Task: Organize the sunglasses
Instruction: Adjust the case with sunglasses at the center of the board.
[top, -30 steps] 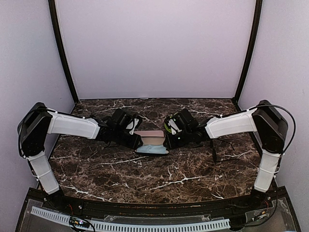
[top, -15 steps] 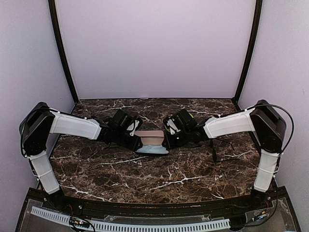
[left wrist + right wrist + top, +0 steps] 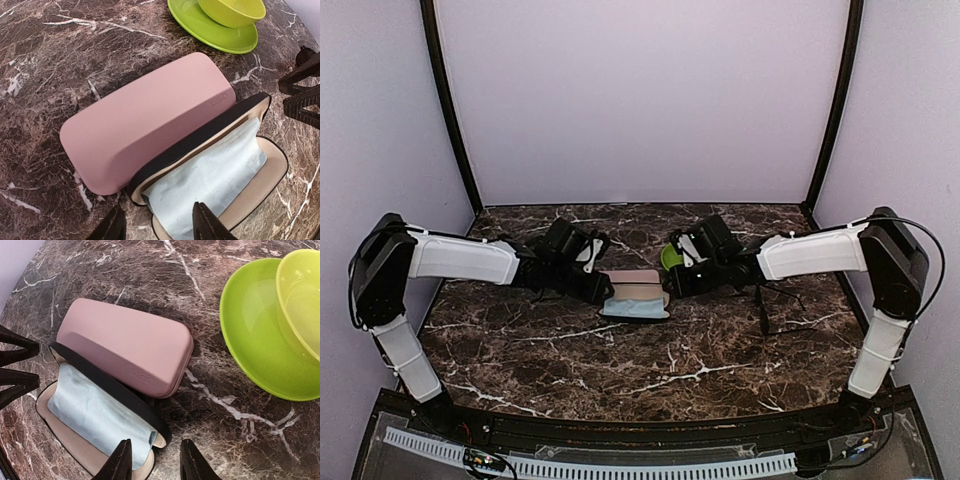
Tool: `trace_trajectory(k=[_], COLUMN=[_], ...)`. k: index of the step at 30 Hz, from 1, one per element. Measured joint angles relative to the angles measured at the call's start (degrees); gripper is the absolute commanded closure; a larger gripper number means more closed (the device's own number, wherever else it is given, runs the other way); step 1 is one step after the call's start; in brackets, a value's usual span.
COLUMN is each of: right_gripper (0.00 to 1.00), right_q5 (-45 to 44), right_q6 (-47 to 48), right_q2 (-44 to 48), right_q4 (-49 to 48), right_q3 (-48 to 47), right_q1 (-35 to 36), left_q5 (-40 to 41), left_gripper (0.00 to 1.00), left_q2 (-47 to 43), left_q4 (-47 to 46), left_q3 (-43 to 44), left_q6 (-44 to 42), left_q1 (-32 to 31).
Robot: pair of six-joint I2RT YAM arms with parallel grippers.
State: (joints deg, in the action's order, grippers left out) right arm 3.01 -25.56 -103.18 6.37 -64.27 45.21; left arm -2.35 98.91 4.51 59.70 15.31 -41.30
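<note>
The left hand [image 3: 159, 221] and right hand [image 3: 155, 458] are open and empty. The black sunglasses [image 3: 763, 310] look light and fragile; hold them at the bridge.

Soft, even light fills the overhead view. The walls [image 3: 640, 100] take a pale lilac tint and nothing glares. The dark marble tabletop [image 3: 650, 350] reads dim, with only faint, diffuse shadows under the arms [image 3: 460, 262], and that view is a little soft and grainy.

Both wrist views are brighter and sharp in the middle. The pink case [image 3: 145, 125] shows its embossed lettering and casts a narrow soft shadow along its edge. The green plate [image 3: 250, 340] carries a mild sheen without blown highlights. The fingers [image 3: 206, 222] of the left end effector [image 3: 159, 226] and those of the right end effector [image 3: 156, 462] are dark, slightly blurred near-silhouettes at the bottom edge. Marble veins bend toward the corners.
</note>
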Motion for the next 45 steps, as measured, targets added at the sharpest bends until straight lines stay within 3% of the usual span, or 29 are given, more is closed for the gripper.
trace_trajectory(k=[25, 45], right_gripper=[0.78, 0.78], right_q5=[2.2, 2.6], right_q6=[1.1, 1.4], right_q2=[-4.7, -5.4], right_q4=[-0.5, -0.3], right_q3=[-2.6, -3.5], right_q1=[-0.7, -0.7], left_q5=[-1.5, -1.9], left_gripper=[0.59, 0.61], left_q2=[5.0, 6.6], left_q4=[1.3, 1.4], left_q3=[4.3, 5.9], left_q6=[-2.3, -2.7], left_q1=[1.9, 2.1])
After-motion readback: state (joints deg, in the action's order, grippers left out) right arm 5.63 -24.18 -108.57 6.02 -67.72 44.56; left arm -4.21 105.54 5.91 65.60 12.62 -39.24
